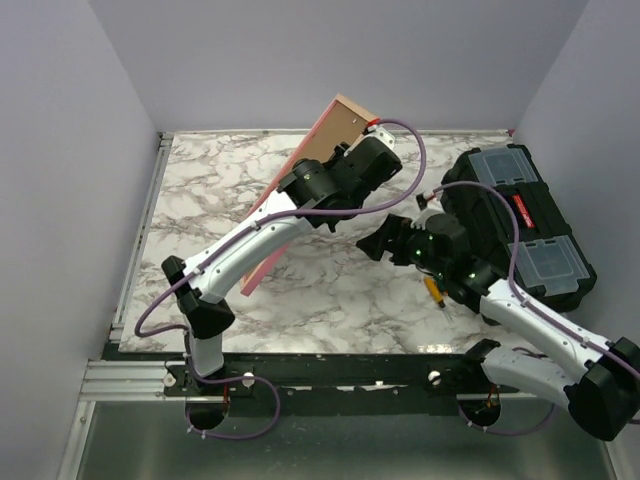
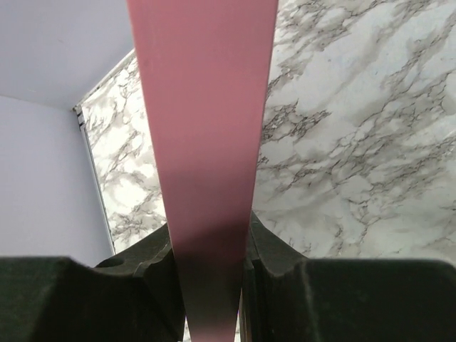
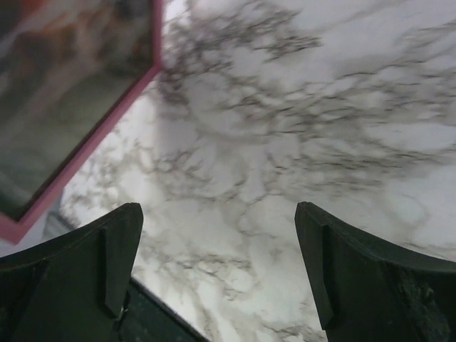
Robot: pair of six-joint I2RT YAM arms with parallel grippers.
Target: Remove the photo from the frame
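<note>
With the left gripper pinching the frame edgewise, we needed the wide, empty right gripper to meet the photo squarely, leftward.

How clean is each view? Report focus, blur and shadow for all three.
Top external: evenly lit and sharp, with only soft shadows under the arms on the table. Left wrist: the frame looms edge-on, close and soft, darkening into shadow where the left gripper clamps it. Right wrist: the photo and the table are smeared and out of focus, while the open right gripper looks crisper.
</note>
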